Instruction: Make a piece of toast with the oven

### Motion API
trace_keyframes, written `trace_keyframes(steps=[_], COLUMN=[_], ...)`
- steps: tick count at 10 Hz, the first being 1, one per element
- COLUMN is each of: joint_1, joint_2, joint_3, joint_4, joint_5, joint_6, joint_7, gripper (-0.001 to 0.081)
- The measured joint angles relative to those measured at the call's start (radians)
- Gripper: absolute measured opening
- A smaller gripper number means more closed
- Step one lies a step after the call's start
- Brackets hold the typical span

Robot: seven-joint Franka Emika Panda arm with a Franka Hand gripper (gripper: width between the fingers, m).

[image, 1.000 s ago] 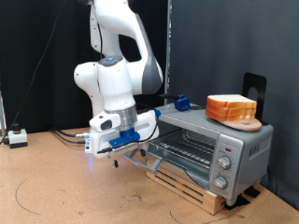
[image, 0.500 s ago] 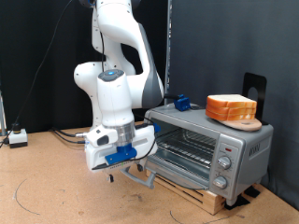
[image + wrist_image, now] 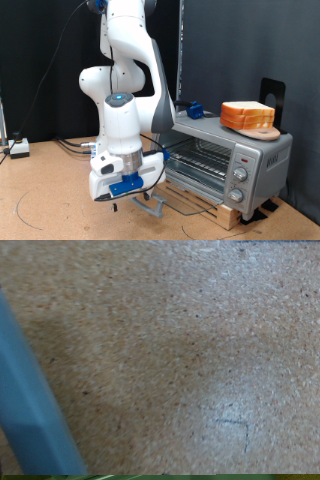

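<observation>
The gripper (image 3: 122, 196) hangs low in the lower middle of the exterior view, at the grey bar handle (image 3: 150, 205) of the oven (image 3: 225, 155); it is open. The glass door appears to be swinging down, and the wire rack (image 3: 200, 158) looks bare. So opening is still under way; loading and toasting remain. No single piece of toast can be told apart: only a stack of slices (image 3: 248, 115) sits atop the oven, right of centre. A blue object (image 3: 192, 109) lies there too. The wrist view shows the brown board floor (image 3: 170, 350) and a grey-blue bar at the left.
</observation>
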Motion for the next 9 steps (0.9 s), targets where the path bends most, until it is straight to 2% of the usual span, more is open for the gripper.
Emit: trace_keyframes(steps=[2, 4, 7, 9], joint_1=[0.0, -0.002, -0.007, -0.028], joint_2=[0.055, 0.081, 0.071, 0.029], joint_3=[0.004, 0.005, -0.043, -0.068], joint_4=[0.016, 0.018, 0.0, -0.026], joint_5=[0.007, 0.007, -0.033, -0.043], joint_6=[0.025, 0.033, 0.044, 0.043], joint_7=[0.002, -0.006, -0.033, -0.1], gripper=[0.0808, 0.0809, 0.0809, 0.0809])
